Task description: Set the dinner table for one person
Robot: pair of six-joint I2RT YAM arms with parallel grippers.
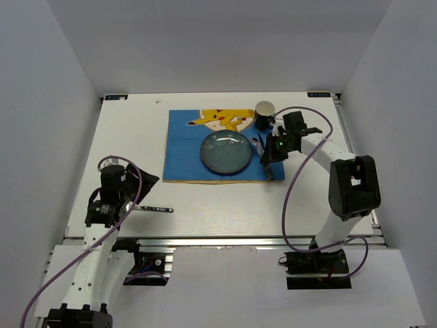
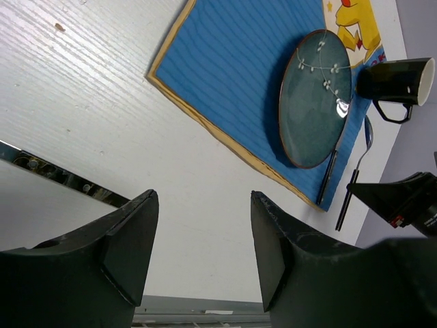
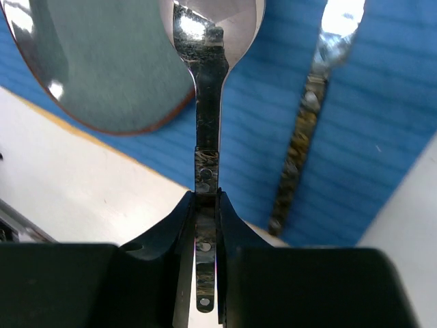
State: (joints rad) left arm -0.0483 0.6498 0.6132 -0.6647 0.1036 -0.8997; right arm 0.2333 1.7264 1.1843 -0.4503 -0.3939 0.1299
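The white dinner table [image 1: 133, 133] carries a blue placemat [image 1: 184, 147] with a yellow cartoon figure. On the mat lie a teal plate [image 1: 225, 152] and, at its far right corner, a dark mug [image 1: 265, 113]. My right gripper [image 3: 207, 205] is shut on the dark handle of a spoon [image 3: 208, 102], holding it low over the mat's right edge, just right of the plate [image 3: 102, 68]. A knife [image 3: 304, 137] lies on the mat beside the spoon. My left gripper [image 2: 203, 239] is open and empty, raised over the table's front left.
A dark-handled utensil [image 1: 153, 208] lies on the bare table just right of my left gripper [image 1: 143, 188]. A metal rail [image 1: 225, 240] runs along the table's front edge. White walls enclose the left, back and right sides.
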